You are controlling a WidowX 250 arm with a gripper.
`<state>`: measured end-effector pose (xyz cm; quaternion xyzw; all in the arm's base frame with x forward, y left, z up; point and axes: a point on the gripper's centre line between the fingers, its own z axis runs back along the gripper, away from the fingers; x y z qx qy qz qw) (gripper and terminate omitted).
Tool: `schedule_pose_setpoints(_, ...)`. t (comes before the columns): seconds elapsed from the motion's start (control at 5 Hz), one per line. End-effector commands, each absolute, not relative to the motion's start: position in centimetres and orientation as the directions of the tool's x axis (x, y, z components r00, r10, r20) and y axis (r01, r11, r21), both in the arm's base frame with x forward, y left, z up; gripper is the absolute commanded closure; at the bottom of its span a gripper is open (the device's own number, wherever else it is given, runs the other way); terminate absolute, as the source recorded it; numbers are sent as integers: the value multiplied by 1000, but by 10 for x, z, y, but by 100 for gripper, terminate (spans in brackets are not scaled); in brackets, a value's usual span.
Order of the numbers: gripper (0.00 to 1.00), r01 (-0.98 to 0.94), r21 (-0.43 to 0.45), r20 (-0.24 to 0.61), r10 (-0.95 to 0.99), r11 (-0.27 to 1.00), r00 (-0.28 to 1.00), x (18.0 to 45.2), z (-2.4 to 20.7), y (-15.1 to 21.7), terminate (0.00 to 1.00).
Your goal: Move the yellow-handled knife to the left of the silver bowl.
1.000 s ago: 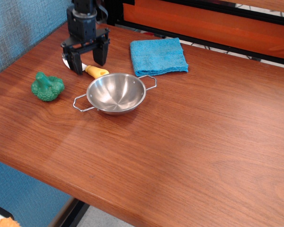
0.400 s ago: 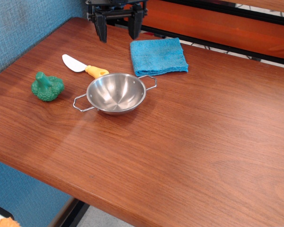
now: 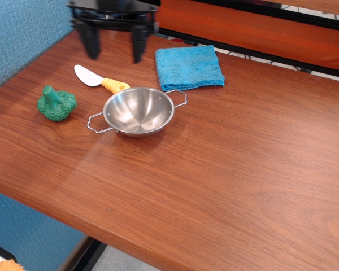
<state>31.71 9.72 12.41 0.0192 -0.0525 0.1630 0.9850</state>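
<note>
The yellow-handled knife (image 3: 99, 79) lies flat on the wooden table, its white blade pointing up-left and its orange-yellow handle touching or nearly touching the upper-left rim of the silver bowl (image 3: 138, 110). The bowl stands upright and empty, with two wire loop handles. My gripper (image 3: 114, 48) hangs at the top of the view, above and behind the knife, clear of it. It is open wide and empty, with its two black fingers (image 3: 91, 40) far apart.
A green toy broccoli (image 3: 56, 103) sits left of the bowl, below the knife's blade. A folded blue cloth (image 3: 188, 66) lies behind the bowl to the right. A blue wall runs along the table's left edge. An orange panel stands at the back.
My gripper stood low over the knife a second ago. It rose away toward the back, then shifted left. The knife stays on the table where it lay.
</note>
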Motion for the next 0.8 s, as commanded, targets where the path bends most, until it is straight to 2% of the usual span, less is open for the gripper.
schedule_pose_setpoints(0.0,0,-288,58,126,279,956,952,234,166,119,0)
schedule_pose_setpoints(0.4,0,-288,58,126,279,956,952,234,166,119,0)
schedule_pose_setpoints(0.6,0,-288,58,126,279,956,952,234,166,119,100)
